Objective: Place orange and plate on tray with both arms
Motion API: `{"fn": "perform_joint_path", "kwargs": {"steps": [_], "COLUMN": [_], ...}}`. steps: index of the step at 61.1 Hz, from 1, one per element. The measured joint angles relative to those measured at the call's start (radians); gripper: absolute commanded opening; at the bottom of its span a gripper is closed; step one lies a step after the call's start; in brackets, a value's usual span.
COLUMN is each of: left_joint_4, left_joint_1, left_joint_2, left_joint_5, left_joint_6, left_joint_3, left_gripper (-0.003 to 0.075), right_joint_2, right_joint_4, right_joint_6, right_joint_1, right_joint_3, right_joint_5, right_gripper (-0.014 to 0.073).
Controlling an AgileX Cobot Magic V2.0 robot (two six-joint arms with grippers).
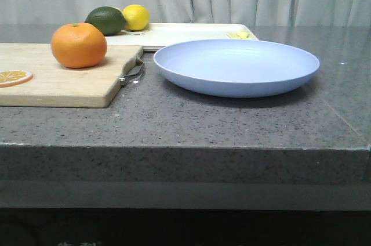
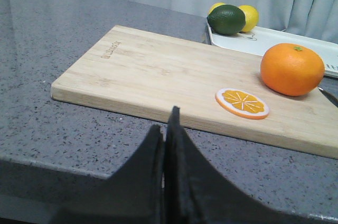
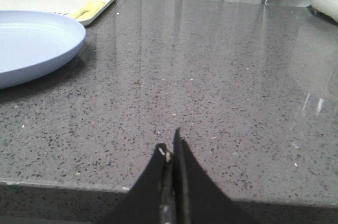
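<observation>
While your front view shows no arm, the wrist views show both: your left gripper (image 2: 165,123), jaws pressed together and empty, sits low before the board (image 1: 58,80) carrying the orange (image 1: 79,44); the plate (image 1: 236,66) lies before the tray (image 1: 191,33); your right gripper (image 3: 170,147), likewise closed and empty, sits beside the plate.

Lime (image 1: 106,20), lemon (image 1: 135,17) on tray (image 1: 191,32)

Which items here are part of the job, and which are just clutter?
Job items:
- whole round bright orange
- wide shallow pale blue plate
- flat cream-white rectangular tray

Clutter:
- light wooden cutting board
- flat dried orange slice
- yellow lemon
- dark green round fruit
</observation>
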Motion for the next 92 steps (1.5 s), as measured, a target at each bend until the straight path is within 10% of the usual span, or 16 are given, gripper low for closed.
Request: {"fn": "perform_joint_path", "kwargs": {"steps": [92], "left_joint_4": [0.019], "left_joint_1": [0.0], "left_joint_2": [0.0], "left_joint_5": [-0.047], "left_joint_6": [0.0], "left_joint_3": [0.0], "left_gripper": [-0.0018], "right_joint_2": [0.0], "right_joint_4": [0.0], "right_joint_6": [0.0], "right_joint_1": [0.0], "right_joint_3": [-0.006], "right_joint_5": [-0.112], "right_gripper": [-0.006]}}
